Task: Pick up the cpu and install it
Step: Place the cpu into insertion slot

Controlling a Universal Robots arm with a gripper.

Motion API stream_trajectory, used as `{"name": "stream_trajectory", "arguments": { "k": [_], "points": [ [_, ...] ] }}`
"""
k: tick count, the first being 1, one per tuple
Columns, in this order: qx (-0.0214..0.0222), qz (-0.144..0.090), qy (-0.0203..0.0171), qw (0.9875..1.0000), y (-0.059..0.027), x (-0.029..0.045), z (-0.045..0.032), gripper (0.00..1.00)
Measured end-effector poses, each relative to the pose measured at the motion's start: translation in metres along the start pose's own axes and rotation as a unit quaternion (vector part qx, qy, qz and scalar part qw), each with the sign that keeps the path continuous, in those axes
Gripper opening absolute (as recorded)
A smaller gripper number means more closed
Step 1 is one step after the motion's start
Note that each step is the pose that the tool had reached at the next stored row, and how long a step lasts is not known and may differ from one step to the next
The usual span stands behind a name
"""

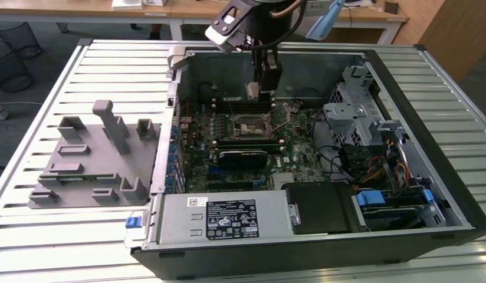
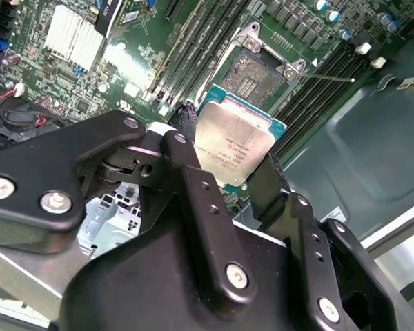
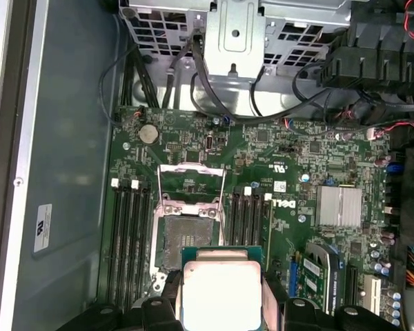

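The gripper [image 2: 229,146] grips the cpu [image 3: 221,293] by two opposite edges, held above the motherboard [image 3: 317,158]; the open socket [image 3: 190,234] lies near.

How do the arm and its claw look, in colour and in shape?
The claw is matt black: flat jointed link bars with silver screw heads and small round holes, ending in two narrow fingers. In the exterior view the arm is a dark cylinder with a silver-white block at its side; a thin dark cable curves beside it.

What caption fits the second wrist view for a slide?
Jaws grip the cpu by its edges, near the open socket.
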State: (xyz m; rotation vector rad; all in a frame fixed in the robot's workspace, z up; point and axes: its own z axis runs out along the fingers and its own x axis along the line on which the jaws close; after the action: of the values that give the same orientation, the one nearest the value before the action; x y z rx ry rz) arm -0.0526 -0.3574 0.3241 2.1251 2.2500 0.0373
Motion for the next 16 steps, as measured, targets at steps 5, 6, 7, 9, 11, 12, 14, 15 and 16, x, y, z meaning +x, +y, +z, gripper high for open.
{"name": "stream_trajectory", "arguments": {
  "k": [5, 6, 7, 9, 11, 12, 14, 15, 16],
  "points": [
    [0.0, 0.0, 0.0, 1.0, -0.0012, 0.0001, 0.0022, 0.54],
    [0.0, 0.0, -0.0003, 1.0, -0.0013, 0.0001, 0.0026, 0.54],
    [0.0, 0.0, -0.0007, 1.0, -0.0015, 0.0001, 0.0031, 0.54],
    [0.0, 0.0, -0.0008, 1.0, -0.0017, 0.0002, 0.0045, 0.54],
    [0.0, 0.001, -0.0008, 1.0, -0.0018, 0.0002, 0.0063, 0.54],
    [0.0, 0.001, -0.0008, 1.0, -0.0018, 0.0002, 0.0071, 0.54],
    [0.0001, 0.001, -0.0009, 1.0, -0.0019, 0.0003, 0.008, 0.54],
    [0.0001, 0.001, -0.0009, 1.0, -0.0019, 0.0006, 0.0084, 0.54],
    [0.0001, 0.001, -0.001, 1.0, -0.0019, 0.0011, 0.0087, 0.54]
  ]
}}
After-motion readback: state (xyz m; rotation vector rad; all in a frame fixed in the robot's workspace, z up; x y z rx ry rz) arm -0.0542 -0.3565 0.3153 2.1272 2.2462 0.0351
